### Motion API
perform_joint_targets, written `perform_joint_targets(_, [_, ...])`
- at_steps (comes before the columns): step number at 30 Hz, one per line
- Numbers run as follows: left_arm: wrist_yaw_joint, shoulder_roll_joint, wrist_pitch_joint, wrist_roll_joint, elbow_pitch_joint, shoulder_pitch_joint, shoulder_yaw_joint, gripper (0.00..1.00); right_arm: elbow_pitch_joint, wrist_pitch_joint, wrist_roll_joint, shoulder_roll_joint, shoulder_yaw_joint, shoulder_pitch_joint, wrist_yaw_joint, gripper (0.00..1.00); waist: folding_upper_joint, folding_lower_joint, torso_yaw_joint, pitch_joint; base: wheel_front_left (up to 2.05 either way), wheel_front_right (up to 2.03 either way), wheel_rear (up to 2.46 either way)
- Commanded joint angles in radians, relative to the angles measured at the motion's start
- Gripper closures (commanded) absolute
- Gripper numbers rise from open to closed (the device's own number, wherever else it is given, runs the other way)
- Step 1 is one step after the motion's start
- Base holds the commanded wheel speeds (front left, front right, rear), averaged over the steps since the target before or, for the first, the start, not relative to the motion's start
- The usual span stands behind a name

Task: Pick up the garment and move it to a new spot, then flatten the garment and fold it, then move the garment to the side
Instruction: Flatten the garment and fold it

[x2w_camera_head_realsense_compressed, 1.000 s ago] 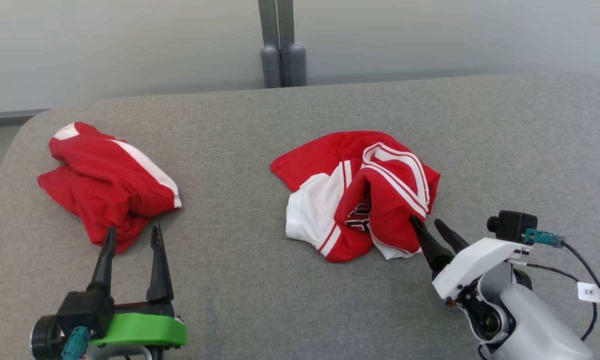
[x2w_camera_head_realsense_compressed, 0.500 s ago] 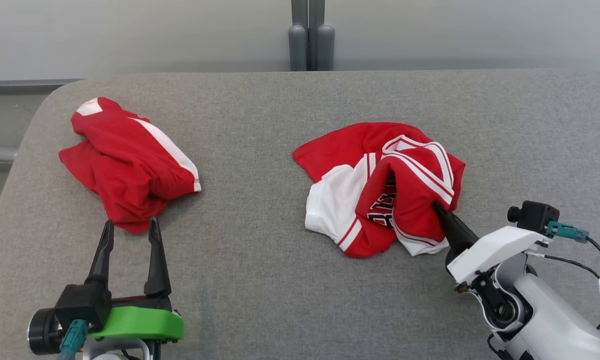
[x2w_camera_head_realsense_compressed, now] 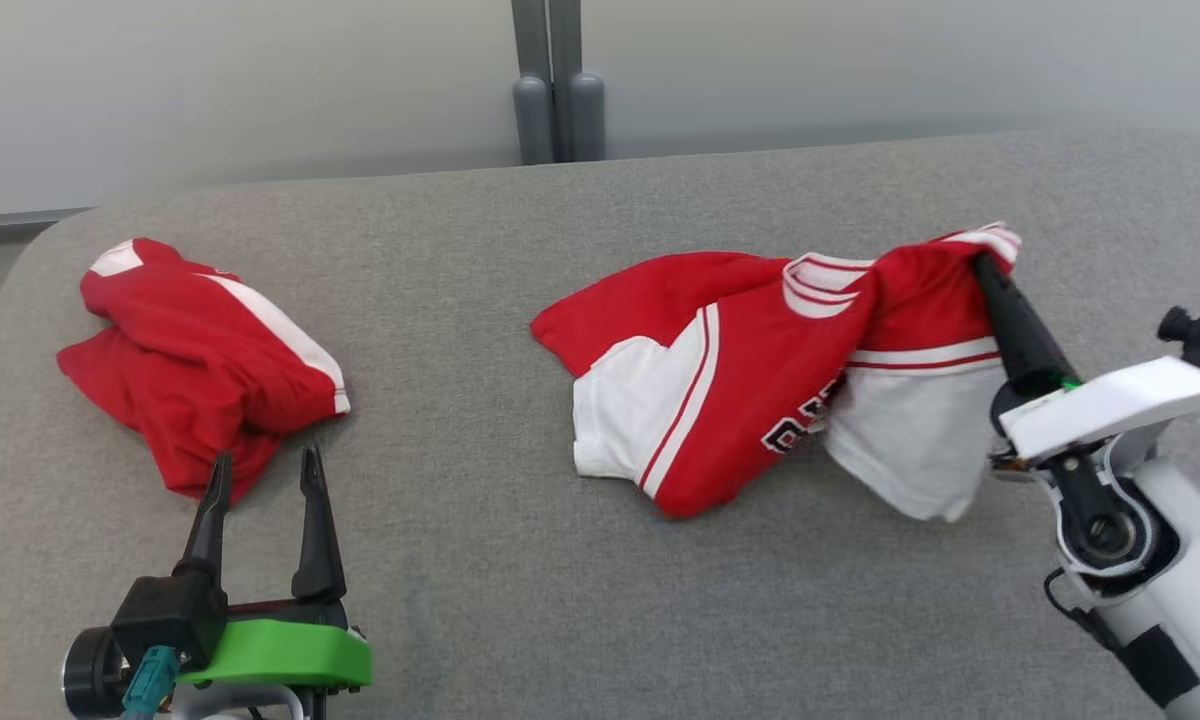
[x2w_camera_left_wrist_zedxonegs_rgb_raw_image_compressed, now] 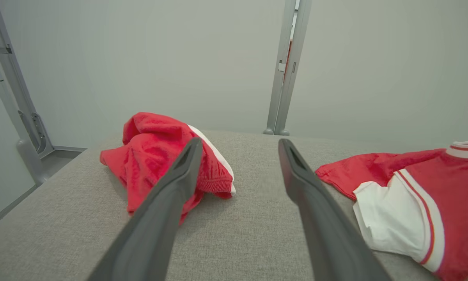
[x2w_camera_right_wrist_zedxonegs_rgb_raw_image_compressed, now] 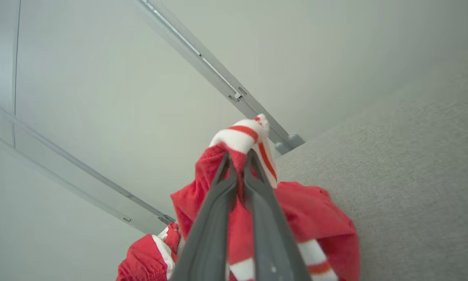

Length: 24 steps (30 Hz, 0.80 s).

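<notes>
Above the right of the grey surface (x2w_camera_head_realsense_compressed: 520, 620), grips the jersey's (x2w_camera_head_realsense_compressed: 730, 390) striped edge in the tightly closed right gripper (x2w_camera_head_realsense_compressed: 982, 264), with cloth running leftward to mid-surface, well apart from the wide-open, empty left gripper (x2w_camera_head_realsense_compressed: 266, 460).

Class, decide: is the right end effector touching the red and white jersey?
Touching. The right wrist view shows the right end effector shut on the jersey, with striped trim pinched between its fingers.
</notes>
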Motion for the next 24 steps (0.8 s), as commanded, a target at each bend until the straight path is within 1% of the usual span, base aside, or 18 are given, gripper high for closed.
perform_joint_targets(1, [-0.005, 0.0, 0.0, -0.003, -0.005, -0.014, 0.002, 0.0, -0.004, -0.006, 0.039, -0.012, -0.026, -0.014, 0.001, 1.0, -0.0001, 0.0, -0.032, 0.03, 0.0, 0.0, 0.0])
perform_joint_targets(5, [-0.01, -0.002, 0.0, 0.005, -0.01, -0.045, -0.005, 0.0, 0.042, -0.005, 0.096, -0.067, -0.081, -0.044, 0.001, 1.0, -0.0001, 0.0, -0.048, 0.085, 0.0, 0.0, 0.0])
perform_joint_targets(10, [-0.016, -0.003, 0.0, 0.017, -0.011, -0.09, -0.015, 0.0, 0.154, -0.007, 0.134, -0.125, -0.126, -0.081, 0.001, 1.0, -0.0001, 0.0, -0.052, 0.166, 0.0, 0.0, 0.0])
perform_joint_targets(14, [-0.023, 0.005, 0.0, 0.023, -0.007, -0.121, -0.017, 0.0, 0.261, -0.01, 0.148, -0.141, -0.15, -0.111, 0.001, 1.0, -0.0001, 0.0, -0.05, 0.21, 0.0, 0.0, 0.0])
perform_joint_targets(17, [-0.026, 0.007, 0.0, 0.026, 0.0, -0.14, -0.017, 0.0, 0.363, -0.01, 0.118, -0.148, -0.13, -0.136, 0.001, 1.0, -0.0001, 0.0, -0.048, 0.224, 0.0, 0.0, 0.0])
perform_joint_targets(18, [-0.026, 0.007, 0.0, 0.027, 0.004, -0.144, -0.017, 0.0, 0.405, -0.011, 0.099, -0.148, -0.116, -0.149, 0.001, 0.58, -0.0001, 0.0, -0.048, 0.224, 0.0, 0.0, 0.0])
perform_joint_targets(19, [-0.027, 0.007, 0.0, 0.028, 0.007, -0.147, -0.018, 0.0, 0.439, -0.011, 0.084, -0.145, -0.105, -0.161, 0.001, 0.2, -0.0001, 0.0, -0.048, 0.223, 0.0, 0.0, 0.0])
perform_joint_targets(20, [-0.028, 0.006, 0.0, 0.028, 0.012, -0.15, -0.019, 0.0, 0.471, -0.012, 0.062, -0.143, -0.095, -0.172, 0.001, 0.0, -0.0001, 0.0, -0.048, 0.217, 0.0, 0.0, 0.0])
perform_joint_targets(22, [-0.031, 0.002, 0.0, 0.026, 0.022, -0.149, -0.02, 0.0, 0.528, -0.017, 0.005, -0.139, -0.08, -0.197, 0.001, 0.0, -0.0001, 0.0, -0.049, 0.199, 0.0, 0.0, 0.0])
perform_joint_targets(24, [-0.03, -0.001, 0.0, 0.022, 0.027, -0.139, -0.019, 0.0, 0.54, -0.017, -0.062, -0.133, -0.108, -0.219, 0.001, 0.0, -0.0001, 0.0, -0.052, 0.177, 0.0, 0.0, 0.0])
